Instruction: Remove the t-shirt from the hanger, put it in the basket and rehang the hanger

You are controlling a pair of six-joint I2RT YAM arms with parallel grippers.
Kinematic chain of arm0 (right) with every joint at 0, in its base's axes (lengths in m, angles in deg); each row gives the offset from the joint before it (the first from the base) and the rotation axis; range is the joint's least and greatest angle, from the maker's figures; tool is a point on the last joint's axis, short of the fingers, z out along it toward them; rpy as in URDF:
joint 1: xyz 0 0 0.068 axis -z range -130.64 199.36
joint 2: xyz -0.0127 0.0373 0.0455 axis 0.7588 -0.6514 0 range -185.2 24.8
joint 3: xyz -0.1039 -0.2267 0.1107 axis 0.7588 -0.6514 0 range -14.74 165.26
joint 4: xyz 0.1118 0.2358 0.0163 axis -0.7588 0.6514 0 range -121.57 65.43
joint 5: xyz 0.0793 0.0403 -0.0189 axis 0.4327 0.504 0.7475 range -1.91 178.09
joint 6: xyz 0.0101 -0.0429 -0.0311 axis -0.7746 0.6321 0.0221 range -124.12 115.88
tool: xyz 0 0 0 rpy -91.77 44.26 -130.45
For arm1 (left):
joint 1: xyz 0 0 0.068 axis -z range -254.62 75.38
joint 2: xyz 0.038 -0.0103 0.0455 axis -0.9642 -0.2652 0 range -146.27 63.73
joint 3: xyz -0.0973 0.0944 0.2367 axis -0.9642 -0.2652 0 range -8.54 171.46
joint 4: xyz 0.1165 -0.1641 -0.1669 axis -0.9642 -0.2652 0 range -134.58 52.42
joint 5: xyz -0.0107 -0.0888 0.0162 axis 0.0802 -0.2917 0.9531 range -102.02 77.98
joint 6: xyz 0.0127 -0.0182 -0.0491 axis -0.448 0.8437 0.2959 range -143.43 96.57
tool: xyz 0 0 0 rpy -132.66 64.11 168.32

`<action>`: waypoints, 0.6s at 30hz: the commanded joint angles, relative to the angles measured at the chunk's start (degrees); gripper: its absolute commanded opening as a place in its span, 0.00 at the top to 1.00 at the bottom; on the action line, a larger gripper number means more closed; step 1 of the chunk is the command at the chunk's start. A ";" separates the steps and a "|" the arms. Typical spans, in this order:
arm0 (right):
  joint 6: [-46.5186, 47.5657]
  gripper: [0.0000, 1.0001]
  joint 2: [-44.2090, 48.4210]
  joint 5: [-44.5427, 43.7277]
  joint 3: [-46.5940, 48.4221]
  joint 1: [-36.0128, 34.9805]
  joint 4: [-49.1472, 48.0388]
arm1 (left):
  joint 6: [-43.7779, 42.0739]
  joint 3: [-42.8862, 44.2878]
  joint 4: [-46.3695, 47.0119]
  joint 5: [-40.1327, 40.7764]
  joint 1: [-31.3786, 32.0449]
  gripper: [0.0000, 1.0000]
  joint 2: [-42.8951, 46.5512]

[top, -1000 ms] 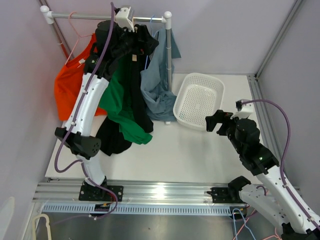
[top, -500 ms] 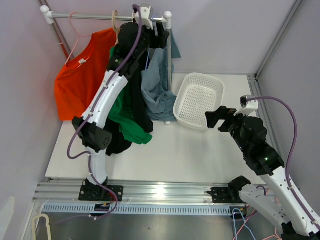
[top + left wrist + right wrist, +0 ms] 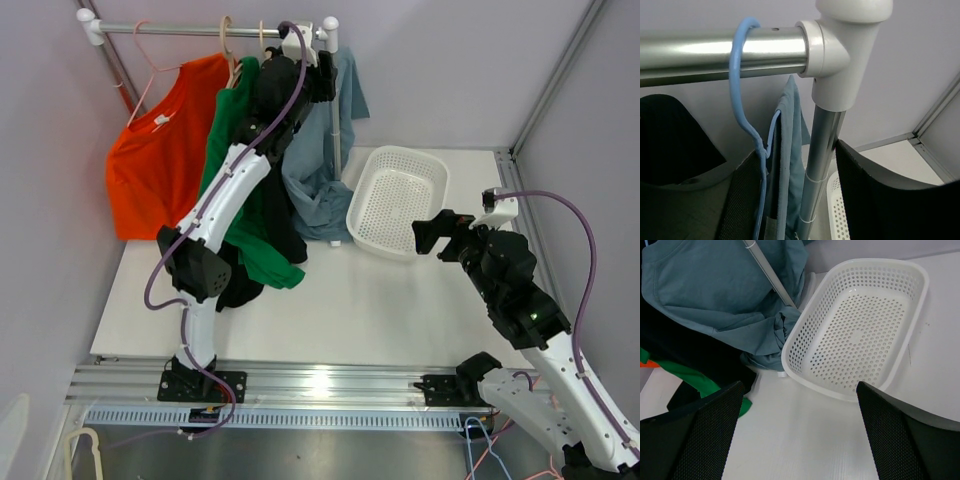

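The left claw (image 3: 800, 190) is up at the right end of the clothes rail (image 3: 705, 55) with its two fingers spread wide and nothing between the pads; in the left wrist view they bracket the rack's upright post (image 3: 822, 150) and the cloth hanging beside it without touching either. The grey-blue t-shirt (image 3: 790, 150) hangs right in front of that gap, on a blue hanger (image 3: 742, 100) whose hook sits over the rail just beside the white corner fitting (image 3: 840, 55). From above, the shirt drapes down on both sides of the post, and its lower part lies bunched on the counter (image 3: 380, 300) against the near corner of the white perforated basket (image 3: 875, 261). Further left along the rail hang a black garment (image 3: 285, 225), a green shirt (image 3: 235, 190) and an orange shirt (image 3: 160, 160), with the left arm reaching up across the green and black ones. The right claw (image 3: 797, 440) hovers well above the counter well apart from the rack, its fingers likewise wide and holding nothing, facing the basket and the bunched hem of the t-shirt.
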 commanded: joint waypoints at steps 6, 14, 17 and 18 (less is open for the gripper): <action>1.11 0.00 -1.07 0.23 1.71 0.30 -0.46 | 2.94 -18.07 8.78 -10.11 -2.98 0.13 15.18; -0.56 0.00 -0.81 3.04 0.66 0.38 -1.25 | 1.71 -17.24 5.02 -6.29 -3.16 0.12 16.09; -0.30 0.00 -0.46 3.04 1.19 0.38 -0.55 | 1.80 -12.83 2.47 -4.61 -3.16 0.18 13.19; -0.21 0.01 -0.28 2.69 1.27 0.38 -0.46 | 1.80 -12.30 2.20 -4.26 -3.16 0.27 12.58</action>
